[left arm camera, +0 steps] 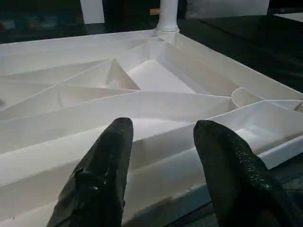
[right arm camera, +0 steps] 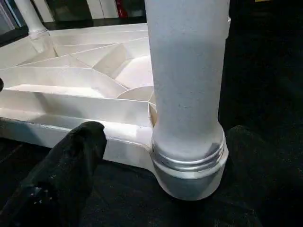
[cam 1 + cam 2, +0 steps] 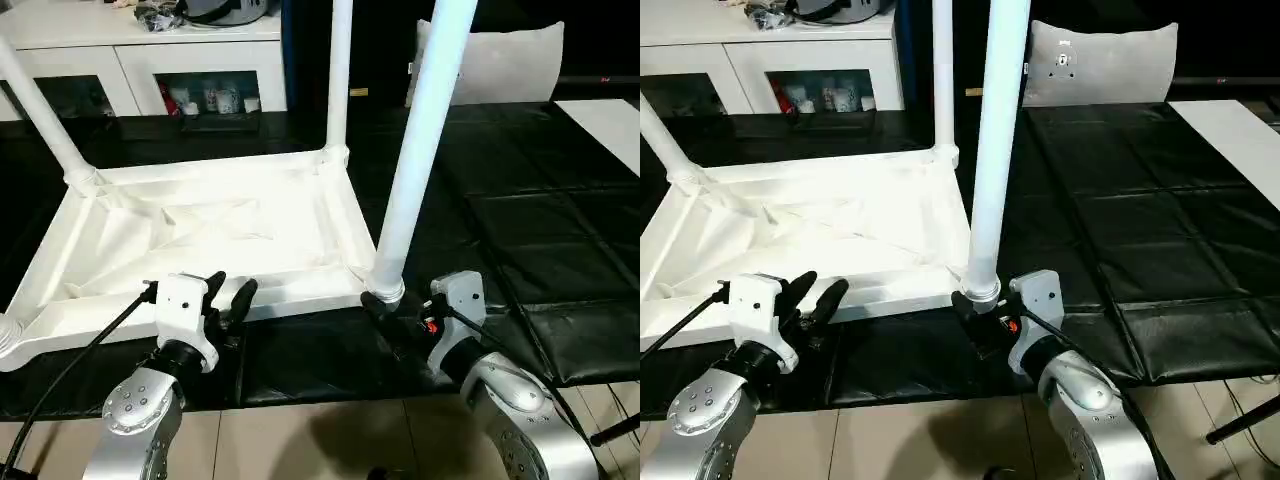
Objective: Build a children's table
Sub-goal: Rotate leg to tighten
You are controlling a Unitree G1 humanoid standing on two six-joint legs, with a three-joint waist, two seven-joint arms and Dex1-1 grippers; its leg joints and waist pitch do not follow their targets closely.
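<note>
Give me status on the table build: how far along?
Done: the tabletop lies upside down with legs standing in three corners: far left, far right, near right. In hand: the right gripper, open, sits at the near right leg's base. The left gripper waits at the near edge. Left: near-left corner, unclear.

Black padded desk point(image 3: 540, 230) over pale tiled floor point(image 3: 330, 440), white glass-doored cabinet point(image 3: 140, 60) behind, white cushion point(image 3: 1100, 60) propped at the back.
</note>
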